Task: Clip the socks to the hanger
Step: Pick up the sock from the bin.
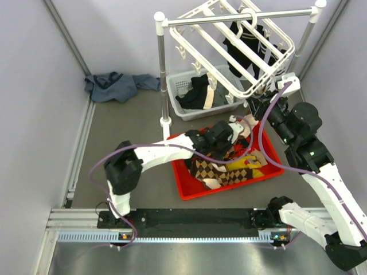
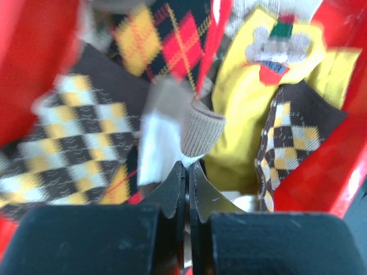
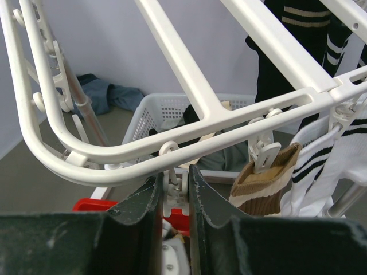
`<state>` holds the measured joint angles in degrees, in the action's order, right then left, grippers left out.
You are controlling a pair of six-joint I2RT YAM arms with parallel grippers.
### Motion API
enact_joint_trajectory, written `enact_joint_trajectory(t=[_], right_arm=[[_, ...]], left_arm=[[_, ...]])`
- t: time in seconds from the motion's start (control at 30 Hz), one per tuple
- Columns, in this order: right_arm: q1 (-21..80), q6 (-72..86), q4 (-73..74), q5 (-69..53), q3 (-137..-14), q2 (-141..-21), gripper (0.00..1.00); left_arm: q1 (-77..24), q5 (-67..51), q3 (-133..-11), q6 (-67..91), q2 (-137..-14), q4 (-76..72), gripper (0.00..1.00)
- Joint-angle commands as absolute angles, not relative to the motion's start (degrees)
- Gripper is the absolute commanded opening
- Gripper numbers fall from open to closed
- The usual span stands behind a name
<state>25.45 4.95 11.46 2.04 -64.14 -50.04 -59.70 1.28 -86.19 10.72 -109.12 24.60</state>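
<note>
One red plastic bin (image 1: 189, 192) sits right of centre on the grey surface (image 1: 126, 123), its far edge just beside one white mesh laundry basket (image 1: 182, 86). Bare surface lies open on the bin's left up to the pale wall (image 1: 34, 86), where one blue-grey cloth (image 1: 114, 86) is heaped.

One large white plastic drying hanger (image 3: 192, 74) hangs tilted from one rack of white posts and metal rod (image 1: 163, 74), above basket and bin.

Argyle socks (image 1: 221, 172) are heaped in the bin: at least two brown-and-cream, one black with red and yellow diamonds.

Left pincer (image 2: 186, 169): in the bin, jaws together, tips at a tan ribbed cuff (image 2: 200, 129); whether cloth is caught, cannot tell.

Right pincer (image 3: 174, 172): clamped on a small white dangling clip (image 3: 172, 192) at the hanger's near rim.
</note>
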Motion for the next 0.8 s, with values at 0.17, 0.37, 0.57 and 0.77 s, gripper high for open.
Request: enact_joint_trajectory(t=[0.17,0.37,0.57,0.77], right_arm=[[25.3,5.4,10.7,2.1,-64.2,-49.6,0.01],[25.2,6.7,10.5,2.1,-64.7,-49.3,0.01],[25.2,9.3,10.2,1.4,-65.1,-49.3,0.01],[25.2,14.1,9.2,0.3,-64.9,-49.5,0.01]], left_arm=[[-59.3,7.5,-69.8,8.7,-90.2,-0.1,0.0],[-59.4,11.5,-62.4,6.4,-83.7,-16.5,0.0],[-59.4,13.0,-61.9,1.9,-83.3,-26.8,0.0],[-59.4,13.1,-62.3,0.4,-85.8,-36.9,0.0]])
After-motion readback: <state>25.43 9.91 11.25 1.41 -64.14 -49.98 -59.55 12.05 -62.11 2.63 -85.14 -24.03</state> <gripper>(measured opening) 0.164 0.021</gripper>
